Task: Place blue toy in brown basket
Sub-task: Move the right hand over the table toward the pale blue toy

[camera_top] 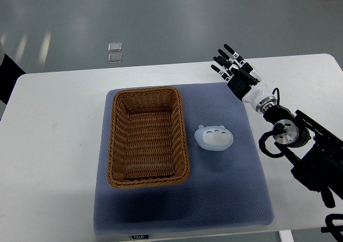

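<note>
I see the blue toy point(214, 137) lying on the mat point(236, 199), just beside the brown basket point(148, 136) at its 3 o'clock. My right hand point(238, 73) hovers at the toy's 1 o'clock, fingers point(229, 50) spread wide, empty.

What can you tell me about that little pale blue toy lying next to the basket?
The blue toy is a small, rounded, pale blue piece with a smooth, soft-looking surface, little bumps along its top edge and a white face patch with tiny dark marks. It lies flat on the blue-grey mat, just right of the brown basket and apart from it. Nothing holds it: the right hand hovers beyond it, fingers spread.
</note>
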Motion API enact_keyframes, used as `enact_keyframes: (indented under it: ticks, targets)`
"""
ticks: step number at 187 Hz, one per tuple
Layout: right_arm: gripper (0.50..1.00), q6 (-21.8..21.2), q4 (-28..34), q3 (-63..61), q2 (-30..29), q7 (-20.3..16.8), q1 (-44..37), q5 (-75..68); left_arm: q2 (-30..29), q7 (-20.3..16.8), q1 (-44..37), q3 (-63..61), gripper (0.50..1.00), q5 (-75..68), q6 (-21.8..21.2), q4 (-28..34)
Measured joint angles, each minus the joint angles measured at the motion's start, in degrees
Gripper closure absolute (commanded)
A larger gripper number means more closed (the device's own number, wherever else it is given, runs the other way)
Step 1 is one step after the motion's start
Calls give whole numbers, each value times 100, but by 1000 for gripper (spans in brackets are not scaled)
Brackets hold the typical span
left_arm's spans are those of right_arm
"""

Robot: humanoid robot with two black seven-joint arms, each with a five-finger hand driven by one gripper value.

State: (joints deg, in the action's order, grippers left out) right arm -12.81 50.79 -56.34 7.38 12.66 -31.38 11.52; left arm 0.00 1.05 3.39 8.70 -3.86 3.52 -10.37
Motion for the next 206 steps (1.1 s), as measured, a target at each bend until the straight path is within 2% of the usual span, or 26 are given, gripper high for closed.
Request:
enact_keyframes:
  ticks: [62,89,128,156,177,206]
  targets:
    - [591,26,101,19,42,-44,-55,-15,0,0,3,2,500,4,0,16]
    - [591,-6,219,197,310,-161,-266,119,0,0,3,2,500,8,0,20]
    - [589,-40,631,1181,1480,-603,-1255,1228,0,0,3,8,500,9,-3,25]
    - [589,-343,1045,2478,2402,-830,-2385,1842,0,0,4,9,500,8,-3,18]
    - [589,-674,1696,3770,3057,-857,-3325,2598,0,0,10,9,500,1,-2,18]
    - [589,-976,2829,5150,3657,-944,-4288,3469,0,0,19,9,500,1,-2,17]
